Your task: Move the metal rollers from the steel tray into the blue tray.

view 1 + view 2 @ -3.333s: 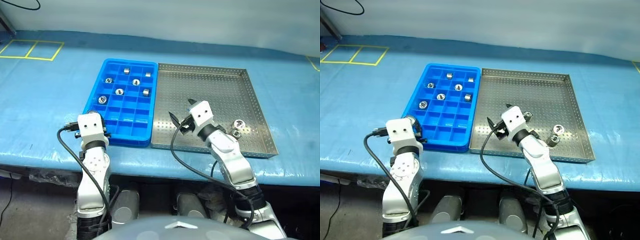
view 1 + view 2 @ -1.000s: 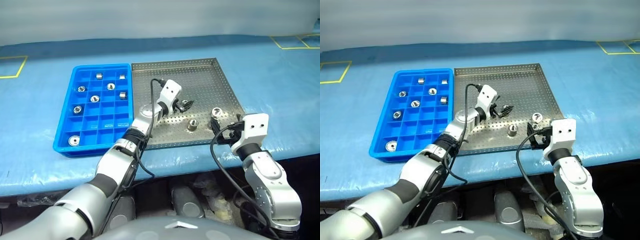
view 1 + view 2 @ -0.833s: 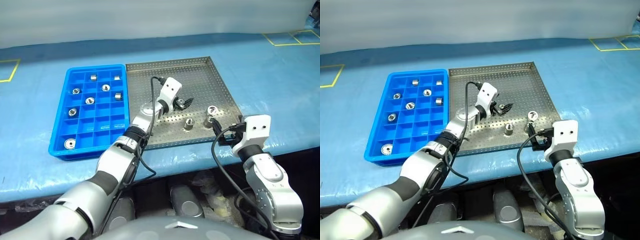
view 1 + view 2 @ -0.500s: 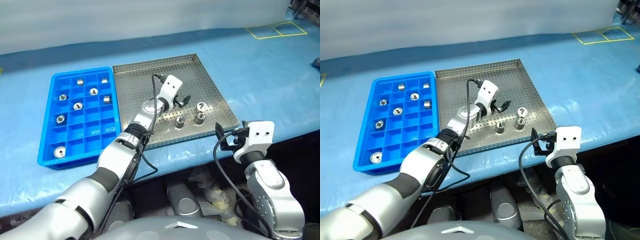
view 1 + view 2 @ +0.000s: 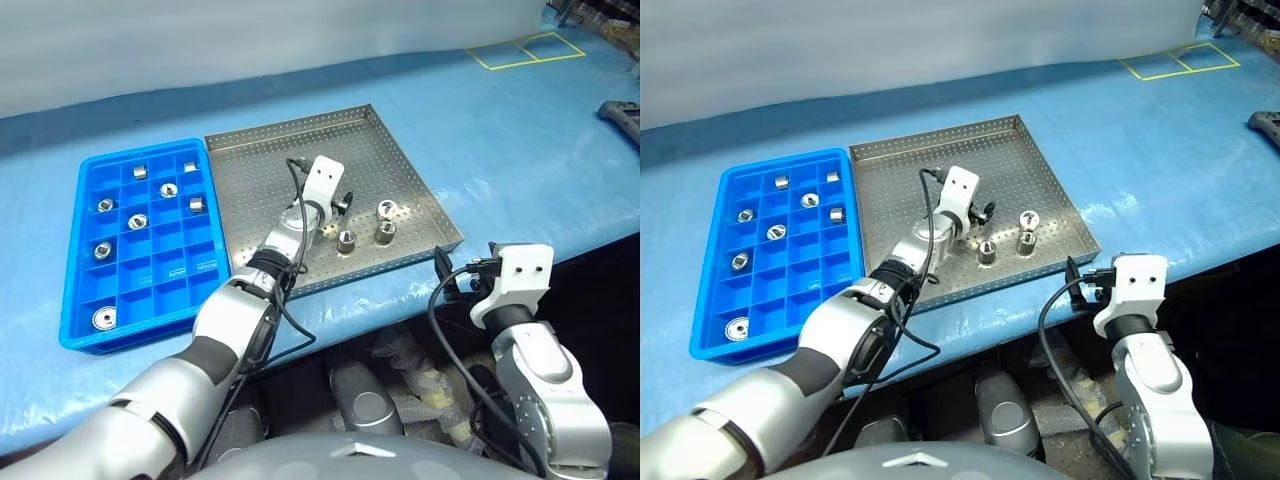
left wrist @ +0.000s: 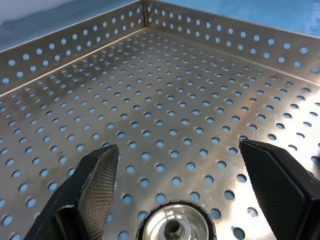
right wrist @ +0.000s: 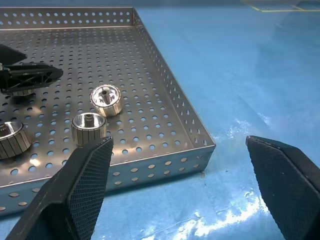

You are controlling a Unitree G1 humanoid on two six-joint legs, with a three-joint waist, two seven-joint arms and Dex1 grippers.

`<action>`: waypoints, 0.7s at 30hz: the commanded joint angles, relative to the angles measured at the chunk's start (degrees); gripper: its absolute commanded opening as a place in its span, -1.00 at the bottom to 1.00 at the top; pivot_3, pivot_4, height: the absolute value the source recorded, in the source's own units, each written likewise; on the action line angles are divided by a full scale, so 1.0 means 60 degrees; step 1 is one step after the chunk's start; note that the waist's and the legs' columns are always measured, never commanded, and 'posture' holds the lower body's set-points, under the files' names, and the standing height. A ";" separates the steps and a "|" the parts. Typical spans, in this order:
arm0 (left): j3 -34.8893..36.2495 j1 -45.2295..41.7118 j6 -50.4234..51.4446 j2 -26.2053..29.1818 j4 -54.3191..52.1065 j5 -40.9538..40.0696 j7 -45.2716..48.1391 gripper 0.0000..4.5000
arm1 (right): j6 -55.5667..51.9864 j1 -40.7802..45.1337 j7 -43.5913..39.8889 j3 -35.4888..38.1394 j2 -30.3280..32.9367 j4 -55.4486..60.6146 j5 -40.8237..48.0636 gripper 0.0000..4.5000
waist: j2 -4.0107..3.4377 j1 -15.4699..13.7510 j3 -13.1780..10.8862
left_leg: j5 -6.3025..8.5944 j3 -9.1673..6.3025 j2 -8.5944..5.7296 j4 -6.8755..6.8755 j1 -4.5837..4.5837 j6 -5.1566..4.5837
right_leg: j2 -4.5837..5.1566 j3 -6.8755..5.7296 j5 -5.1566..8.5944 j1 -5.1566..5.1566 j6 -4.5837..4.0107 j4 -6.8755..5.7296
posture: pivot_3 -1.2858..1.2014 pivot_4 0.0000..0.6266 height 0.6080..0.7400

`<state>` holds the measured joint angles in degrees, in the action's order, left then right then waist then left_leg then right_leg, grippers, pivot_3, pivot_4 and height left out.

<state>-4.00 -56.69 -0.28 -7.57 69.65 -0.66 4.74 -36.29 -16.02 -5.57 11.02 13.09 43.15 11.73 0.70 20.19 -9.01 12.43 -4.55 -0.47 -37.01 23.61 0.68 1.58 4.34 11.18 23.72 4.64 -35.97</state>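
Observation:
The steel tray (image 5: 270,160) holds three metal rollers in plain sight (image 5: 346,240) (image 5: 385,232) (image 5: 386,208). My left gripper (image 5: 342,203) hangs low over the tray's middle, open. In the left wrist view another roller (image 6: 175,227) lies on the perforated floor between its spread fingers (image 6: 95,185), near their base. The blue tray (image 5: 170,270) lies against the steel tray's left side, with several rollers (image 5: 137,222) in its compartments. My right gripper (image 7: 178,142) is open and holds nothing, off the steel tray's near right corner (image 7: 210,146).
Blue sheeting covers the table (image 5: 520,160). Yellow tape squares (image 5: 520,50) mark its far right, and a dark object (image 5: 622,110) lies at the right edge. The table's front edge runs below my right gripper.
The camera has swung, sliding the whole picture left. My left gripper has turned and sunk lower over the steel tray, still open. The right gripper has moved off to the right.

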 commanded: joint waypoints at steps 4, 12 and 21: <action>-0.0054 0.0625 0.0411 -0.1020 -0.0350 -0.0027 0.0394 0.31 | 0.0228 0.0248 -0.0103 0.0401 0.0145 -0.0013 -0.0013 1.00 | -0.0001 -0.0027 0.0001 | 0.0000 -0.0001 0.0000 0.0005 0.0000 0.0000 | 0.0000 0.0000 -0.0002 0.0000 0.0007 0.0000 | -0.25 -0.52 1.00; 0.0111 0.1322 -0.0448 -0.0908 -0.2388 -0.0384 0.0456 -0.23 | 0.0365 0.0495 -0.0215 -0.0184 0.0128 -0.0501 -0.0144 1.00 | -0.0004 -0.0100 -0.0001 | 0.0000 0.0001 0.0001 0.0010 -0.0005 0.0000 | 0.0000 0.0005 -0.0002 -0.0001 0.0007 -0.0002 | -0.20 -0.52 1.00; 0.0519 0.3301 0.0072 -0.0347 -0.8029 0.0082 -0.2599 -0.23 | 0.0462 0.2189 -0.0928 -0.1154 0.0385 -0.2006 -0.0183 1.00 | -0.0015 -0.1158 -0.0043 | -0.0001 0.0017 0.0001 0.0005 -0.0013 -0.0002 | -0.0005 0.0037 -0.0017 0.0004 0.0029 -0.0013 | -0.02 -0.52 1.00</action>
<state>-2.07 -38.98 -1.58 -7.09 28.32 -1.92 -6.17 -35.04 -4.45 -10.09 5.12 15.18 31.51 10.58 0.61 13.24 -9.26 12.42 -4.46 -0.47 -36.98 23.52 0.66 1.51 4.57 11.07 23.76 4.82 -36.06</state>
